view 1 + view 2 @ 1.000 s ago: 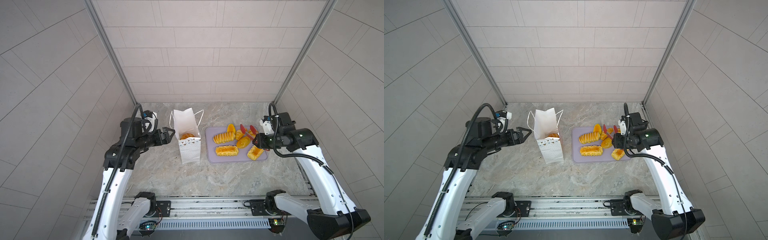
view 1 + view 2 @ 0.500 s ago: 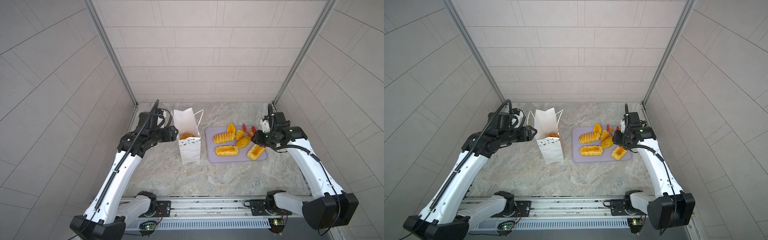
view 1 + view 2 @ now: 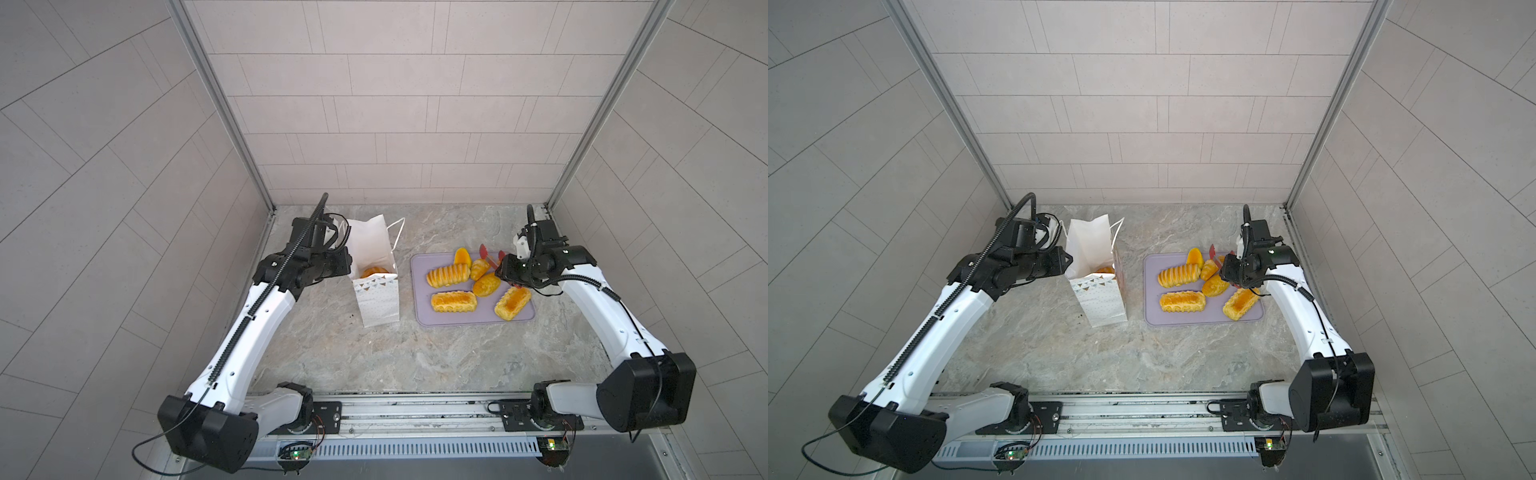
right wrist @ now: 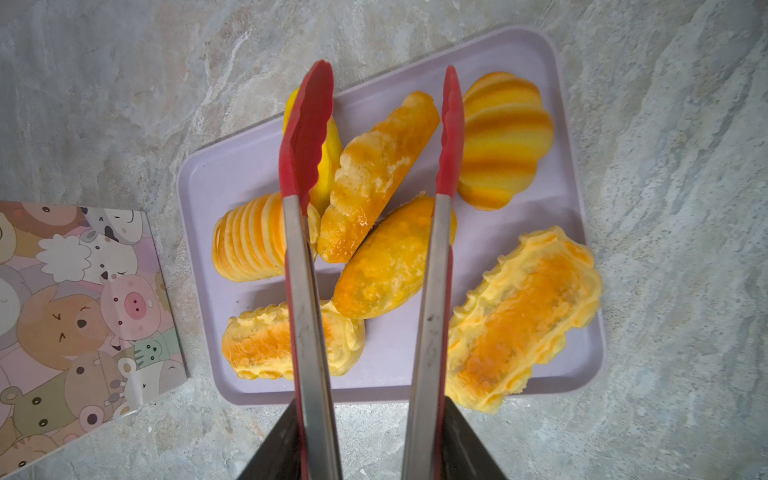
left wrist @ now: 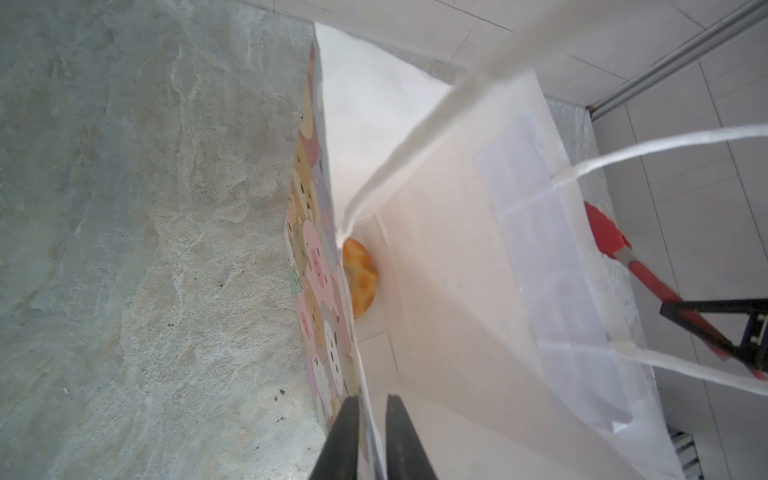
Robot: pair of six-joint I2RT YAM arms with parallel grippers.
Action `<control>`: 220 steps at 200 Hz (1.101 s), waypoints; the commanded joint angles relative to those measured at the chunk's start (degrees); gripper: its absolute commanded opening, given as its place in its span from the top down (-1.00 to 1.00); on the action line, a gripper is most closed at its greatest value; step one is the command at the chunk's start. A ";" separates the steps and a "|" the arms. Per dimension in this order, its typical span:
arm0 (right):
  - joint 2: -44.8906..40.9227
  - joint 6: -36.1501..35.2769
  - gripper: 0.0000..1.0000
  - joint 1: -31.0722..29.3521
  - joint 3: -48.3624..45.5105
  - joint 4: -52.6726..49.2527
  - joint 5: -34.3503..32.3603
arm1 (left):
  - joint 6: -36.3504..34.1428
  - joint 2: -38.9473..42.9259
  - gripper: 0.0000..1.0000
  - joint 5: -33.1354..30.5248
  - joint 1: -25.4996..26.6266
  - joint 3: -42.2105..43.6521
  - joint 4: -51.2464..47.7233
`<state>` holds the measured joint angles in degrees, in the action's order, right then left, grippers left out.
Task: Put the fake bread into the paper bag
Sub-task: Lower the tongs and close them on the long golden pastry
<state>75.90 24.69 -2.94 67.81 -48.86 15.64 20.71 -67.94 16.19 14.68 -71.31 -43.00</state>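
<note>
Swung in to the paper bag (image 5: 457,270), the left gripper (image 5: 371,403) now pinches its fingers (image 5: 345,436) shut on the bag's rim, with one fake bread (image 5: 360,276) inside (the others wait on the lilac tray (image 4: 232,174) beside the bag), while the right gripper (image 4: 372,453) clasps red tongs (image 4: 309,124), tips apart, over them.

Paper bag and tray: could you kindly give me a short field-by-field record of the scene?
paper bag: upright, open, beside the lilac tray
in bag: one fake bread
on tray: seven pieces in the right wrist view
left gripper: pinched on the bag's rim
right gripper: holding red tongs, open, one tip either side of a long bun
</note>
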 commanded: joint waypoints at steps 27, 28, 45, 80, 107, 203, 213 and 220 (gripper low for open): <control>0.97 2.20 0.04 0.26 -0.59 1.85 -0.05 | -0.62 0.10 0.98 -1.99 0.28 0.20 2.30; 0.94 2.21 0.04 0.28 -0.63 1.85 -0.02 | -0.65 0.14 0.98 -2.01 0.36 0.16 2.30; 0.76 2.43 0.04 0.25 -0.83 1.58 -0.08 | -1.32 0.03 1.00 -2.94 0.33 -0.39 2.40; 0.49 3.15 0.04 0.25 -1.97 1.64 0.34 | -2.08 -0.35 1.00 -3.96 0.32 -0.62 3.05; 0.92 4.19 0.04 0.30 -3.00 1.92 1.00 | -1.64 -0.20 0.91 -3.88 0.27 0.58 3.54; 3.11 6.25 0.07 0.23 -2.58 5.00 4.28 | -1.41 2.27 0.15 -4.84 0.26 2.01 2.95; 3.50 6.25 0.08 0.23 -2.21 5.07 4.34 | -1.46 2.45 0.12 -4.91 0.29 2.09 2.85; 3.61 6.26 0.08 0.23 -2.11 5.08 4.40 | -1.38 2.64 0.11 -4.95 0.26 2.10 2.84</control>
<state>79.09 30.11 -2.94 64.07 -44.58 19.29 19.57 -66.74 12.10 14.70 -69.89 -40.36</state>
